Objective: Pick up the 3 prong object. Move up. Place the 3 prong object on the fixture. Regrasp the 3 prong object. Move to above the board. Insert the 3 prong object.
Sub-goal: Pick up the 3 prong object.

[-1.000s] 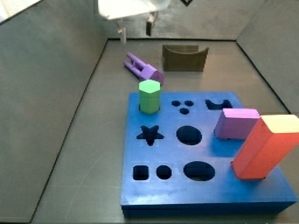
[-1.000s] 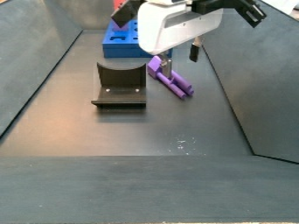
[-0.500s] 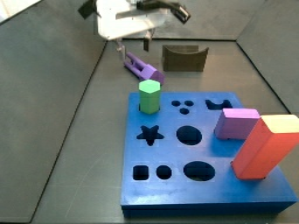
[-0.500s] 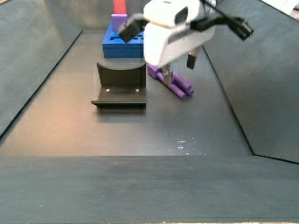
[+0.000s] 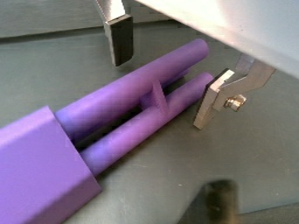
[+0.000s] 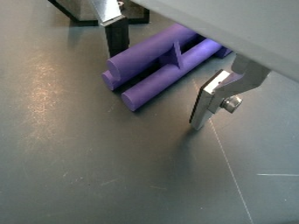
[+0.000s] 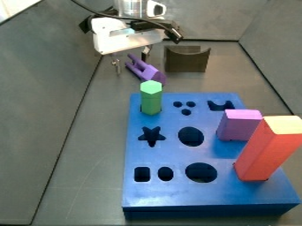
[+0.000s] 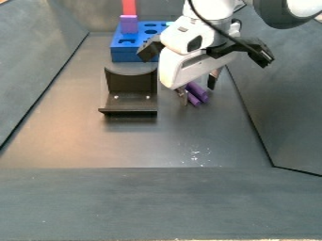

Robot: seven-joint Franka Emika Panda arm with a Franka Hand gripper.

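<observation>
End effector [image 5: 163, 79]: lowered to the dark floor, spread wide, fingers on either side of the 3 prong object [image 5: 111, 131] with a gap visible on only one side in each wrist view; nothing grasped. In a wrist view one silver finger [image 6: 216, 98] stands just beside the prongs, the other finger [image 6: 115, 35] on the far side of the piece.

3 prong object: light purple, lying flat on the floor, its rounded prongs running side by side between the fingers and its blocky body extending away from them. In a side view only a small purple part [image 7: 147, 69] shows below the white end effector body [image 7: 119, 35]; in the other side view it shows clearly beside the green peg.

Fixture [image 7: 186, 58]: dark block with a curved notch, standing on the floor near the purple piece, apart from it; also seen in a side view [image 8: 128, 91].

Board [image 7: 177, 181]: thick blue slab with star, round and rounded-square cut-outs and three small dots. Items on it: green hexagonal peg [image 7: 151, 97] upright, pink-purple cube [image 7: 239, 124], tall salmon-red block [image 7: 267, 147].
</observation>
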